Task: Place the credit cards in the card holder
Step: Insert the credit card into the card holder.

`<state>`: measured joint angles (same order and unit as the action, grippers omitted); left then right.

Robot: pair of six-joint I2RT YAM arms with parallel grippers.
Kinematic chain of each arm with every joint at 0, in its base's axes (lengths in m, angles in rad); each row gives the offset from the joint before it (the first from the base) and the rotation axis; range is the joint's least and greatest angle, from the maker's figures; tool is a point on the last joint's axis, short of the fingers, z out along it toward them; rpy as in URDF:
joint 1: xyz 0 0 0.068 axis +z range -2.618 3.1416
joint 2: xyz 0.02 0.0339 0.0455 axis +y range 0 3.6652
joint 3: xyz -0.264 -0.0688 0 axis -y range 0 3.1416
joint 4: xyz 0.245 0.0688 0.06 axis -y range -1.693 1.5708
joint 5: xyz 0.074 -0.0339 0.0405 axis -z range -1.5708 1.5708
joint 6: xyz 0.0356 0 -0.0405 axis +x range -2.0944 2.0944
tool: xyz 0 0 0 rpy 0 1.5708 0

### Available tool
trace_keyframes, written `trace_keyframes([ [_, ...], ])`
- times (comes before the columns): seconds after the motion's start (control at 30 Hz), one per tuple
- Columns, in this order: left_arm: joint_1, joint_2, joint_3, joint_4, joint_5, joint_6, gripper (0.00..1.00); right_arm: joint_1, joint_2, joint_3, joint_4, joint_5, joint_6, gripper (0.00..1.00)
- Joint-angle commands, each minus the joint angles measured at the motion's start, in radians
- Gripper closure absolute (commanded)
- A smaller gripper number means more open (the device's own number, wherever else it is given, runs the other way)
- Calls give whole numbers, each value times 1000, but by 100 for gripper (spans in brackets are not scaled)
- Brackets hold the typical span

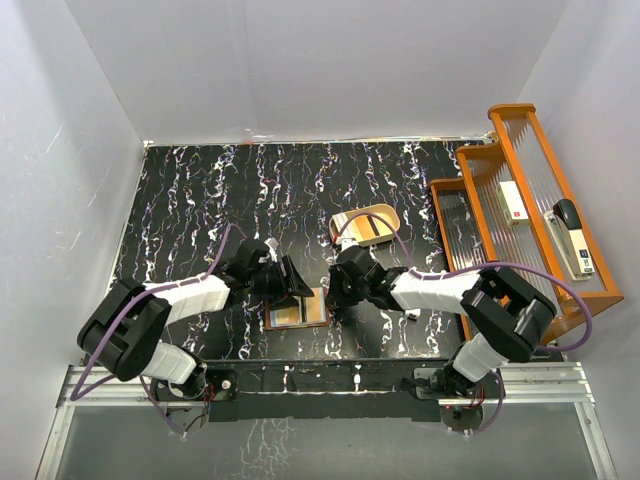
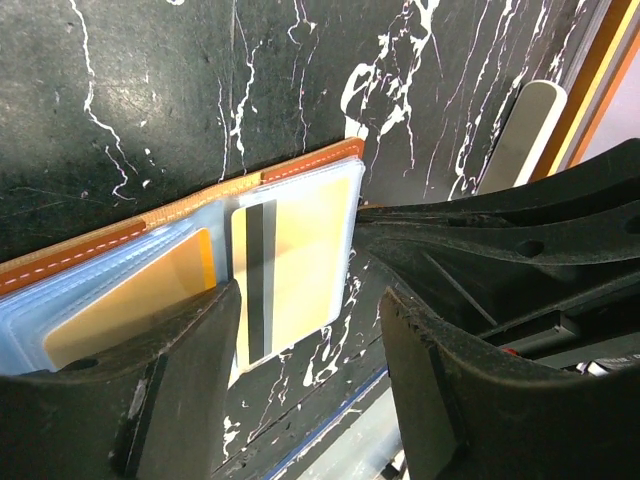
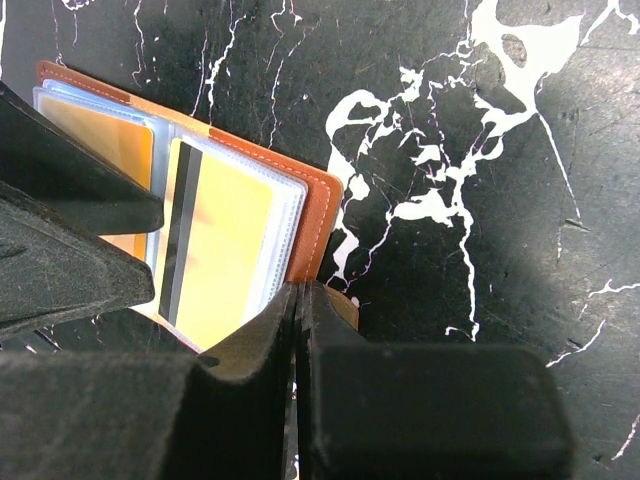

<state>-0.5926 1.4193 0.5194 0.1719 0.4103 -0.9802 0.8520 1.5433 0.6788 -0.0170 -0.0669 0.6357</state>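
Observation:
The brown card holder (image 1: 297,314) lies open on the black marbled table, between both grippers. In the left wrist view its brown edge (image 2: 300,165) frames clear pockets. A yellow credit card with a black stripe (image 2: 305,250) sits fully in the right pocket. A second yellow-orange card (image 2: 130,300) sits in the left pocket. My left gripper (image 2: 310,310) is open and empty, just over the striped card's lower end. My right gripper (image 3: 300,290) is shut, its tips on the holder's right brown edge (image 3: 318,215), beside the striped card (image 3: 225,240).
A tan oval tray (image 1: 365,225) stands just behind the grippers. A tiered orange wooden rack (image 1: 470,165) at the right holds a stapler (image 1: 572,235) and a white box (image 1: 513,200). The table's front edge (image 2: 330,440) is close.

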Motion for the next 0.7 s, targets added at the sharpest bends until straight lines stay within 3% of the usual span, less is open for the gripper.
trace_keyframes([
  [0.0, 2, 10, -21, 63, 31, -20, 43, 5, 4, -24, 8, 30, -7, 100],
  [0.37, -26, 27, -57, 240, 86, -138, 44, 5, -14, -28, 8, 28, 22, 100],
  [0.53, -25, -58, -6, 64, 32, -80, 43, 5, -50, -34, -12, 50, 34, 100],
  [0.67, -16, -143, 83, -222, -74, 21, 42, 5, -91, -24, -50, 57, 38, 100],
])
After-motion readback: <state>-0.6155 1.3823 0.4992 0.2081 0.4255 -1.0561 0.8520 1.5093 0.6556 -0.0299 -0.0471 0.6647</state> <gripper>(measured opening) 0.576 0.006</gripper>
